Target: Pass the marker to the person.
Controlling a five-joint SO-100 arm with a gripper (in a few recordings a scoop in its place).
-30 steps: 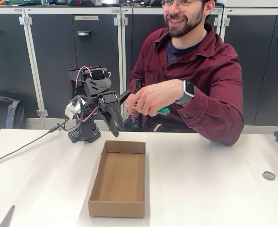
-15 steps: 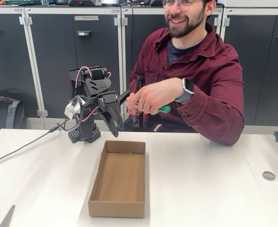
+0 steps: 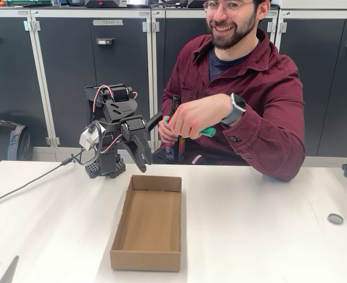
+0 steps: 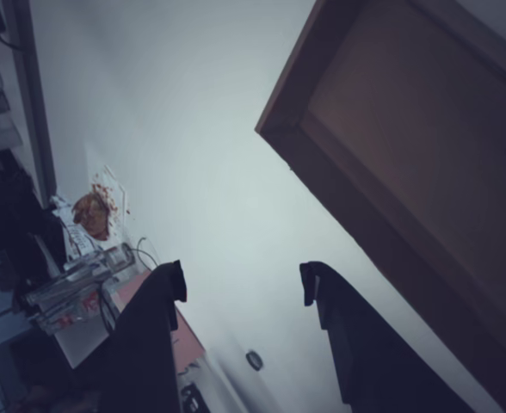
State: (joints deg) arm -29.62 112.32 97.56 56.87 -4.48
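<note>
Slim green marker gripped in the maroon-shirted person's hand (image 3: 191,119), lying near-horizontal, one end pointing picture-right; black two-finger gripper (image 3: 139,154) released, jaws apart and empty above the white table (image 3: 268,224); wrist view shows spread fingertips (image 4: 171,280) beside the open brown cardboard box (image 4: 425,129)

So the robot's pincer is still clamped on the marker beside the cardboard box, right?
No. In the fixed view the person's hand holds the marker; the pincer is open and empty in the wrist view, beside the cardboard box.
</note>
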